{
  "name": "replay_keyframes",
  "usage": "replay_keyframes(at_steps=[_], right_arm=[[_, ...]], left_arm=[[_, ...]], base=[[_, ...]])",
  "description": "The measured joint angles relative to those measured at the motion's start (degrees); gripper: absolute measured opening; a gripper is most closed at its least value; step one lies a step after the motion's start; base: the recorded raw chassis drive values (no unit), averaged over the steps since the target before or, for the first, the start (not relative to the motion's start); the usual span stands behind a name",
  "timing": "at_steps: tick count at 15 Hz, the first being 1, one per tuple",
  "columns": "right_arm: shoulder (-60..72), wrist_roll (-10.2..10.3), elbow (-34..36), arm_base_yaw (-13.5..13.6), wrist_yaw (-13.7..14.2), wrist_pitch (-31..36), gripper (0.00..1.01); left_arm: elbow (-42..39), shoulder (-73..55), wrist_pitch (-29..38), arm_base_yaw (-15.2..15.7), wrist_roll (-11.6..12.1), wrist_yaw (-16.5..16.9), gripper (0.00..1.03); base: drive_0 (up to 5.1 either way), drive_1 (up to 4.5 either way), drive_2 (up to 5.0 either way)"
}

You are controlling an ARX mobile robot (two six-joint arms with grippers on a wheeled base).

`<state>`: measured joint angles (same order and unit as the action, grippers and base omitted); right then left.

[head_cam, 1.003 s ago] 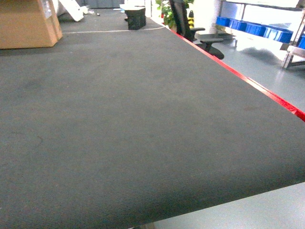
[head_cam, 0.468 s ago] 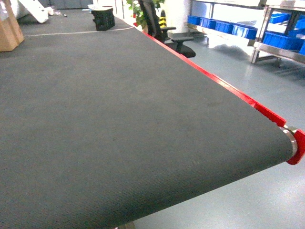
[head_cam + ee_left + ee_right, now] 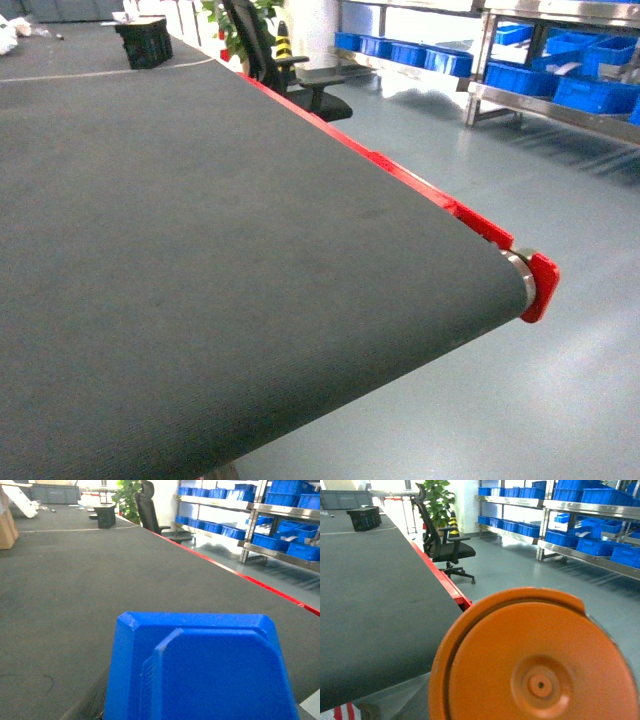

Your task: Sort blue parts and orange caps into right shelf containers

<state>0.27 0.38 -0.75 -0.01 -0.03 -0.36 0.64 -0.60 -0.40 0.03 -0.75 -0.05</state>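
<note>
Two task items fill the wrist views: a blue part (image 3: 200,670) close under the left camera, an orange cap (image 3: 535,660) under the right. Fingers are not seen, but each gripper is holding its item. Blue crates (image 3: 560,85) are seen on shelves beyond the tabletop (image 3: 200,230).

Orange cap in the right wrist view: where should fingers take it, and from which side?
Probably across the outer rim, coming square onto its flat face: the orange cap is a round disc with a raised lip, and its centre offers only a shallow dimple.
</note>
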Motion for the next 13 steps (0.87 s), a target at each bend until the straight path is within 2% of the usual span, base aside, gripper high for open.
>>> replay_keyframes(at_steps=[13], right_arm=[[0.0,0.0,0.0,0.0,0.0,0.0,0.45]], left_arm=[[0.0,0.0,0.0,0.0,0.0,0.0,0.42]], base=[[-1.6,-1.56,-1.6]])
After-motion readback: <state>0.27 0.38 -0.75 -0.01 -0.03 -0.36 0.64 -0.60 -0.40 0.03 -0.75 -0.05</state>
